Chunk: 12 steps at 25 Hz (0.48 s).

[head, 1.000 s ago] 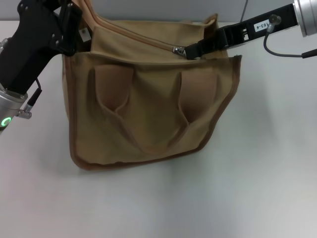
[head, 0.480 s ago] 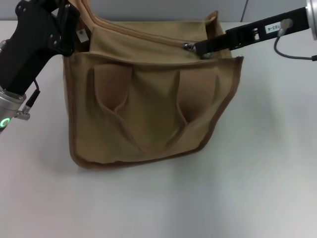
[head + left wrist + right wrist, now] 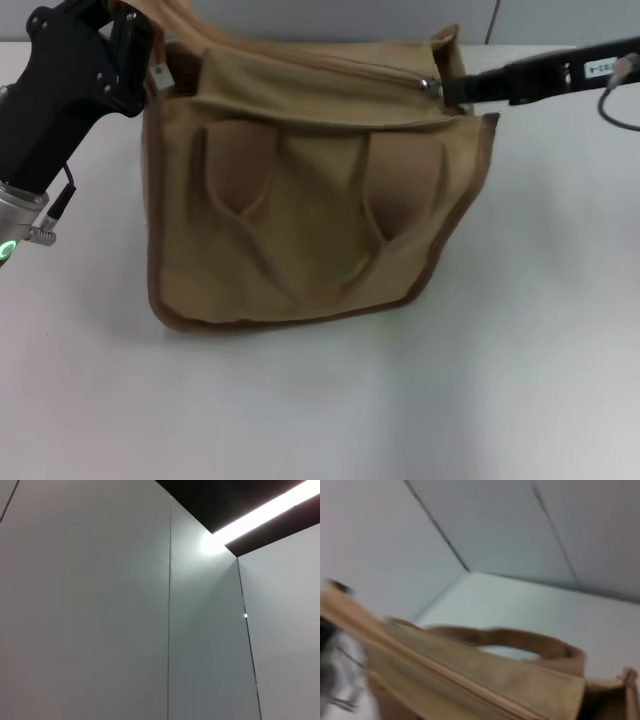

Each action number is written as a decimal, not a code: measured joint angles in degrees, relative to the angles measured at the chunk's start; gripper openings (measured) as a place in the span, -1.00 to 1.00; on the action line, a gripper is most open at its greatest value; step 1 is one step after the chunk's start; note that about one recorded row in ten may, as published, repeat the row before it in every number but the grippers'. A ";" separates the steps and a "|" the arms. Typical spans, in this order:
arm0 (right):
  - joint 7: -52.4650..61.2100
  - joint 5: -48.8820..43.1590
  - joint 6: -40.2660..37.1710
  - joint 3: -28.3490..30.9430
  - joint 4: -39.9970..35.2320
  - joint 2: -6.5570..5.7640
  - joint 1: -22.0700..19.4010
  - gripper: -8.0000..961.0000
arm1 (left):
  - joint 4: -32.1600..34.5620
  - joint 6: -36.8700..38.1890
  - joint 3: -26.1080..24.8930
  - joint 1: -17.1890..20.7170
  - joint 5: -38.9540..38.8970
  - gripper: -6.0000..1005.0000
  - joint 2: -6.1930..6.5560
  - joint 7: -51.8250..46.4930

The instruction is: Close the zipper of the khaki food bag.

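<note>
Khaki food bag [image 3: 310, 200] sits on the white table [image 3: 400, 400]. The right claw [image 3: 447, 92] is slightly open at the zipper [image 3: 330, 70] pull at the bag's right top corner. The left claw [image 3: 135, 55] grips the bag's left top corner.
</note>
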 joint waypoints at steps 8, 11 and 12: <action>-17.01 18.36 -3.27 7.30 10.21 -1.73 -4.12 -0.72 | 0.61 -3.44 0.24 1.88 0.16 -0.92 0.10 -3.98; -27.36 24.72 -4.82 7.90 16.07 -2.70 -6.21 -0.69 | 2.16 -4.86 0.46 3.39 0.40 -0.87 0.29 -7.34; -31.45 26.97 -5.52 7.98 17.88 -2.87 -6.96 -0.68 | 2.99 -5.05 0.68 4.07 0.67 -0.83 0.40 -8.83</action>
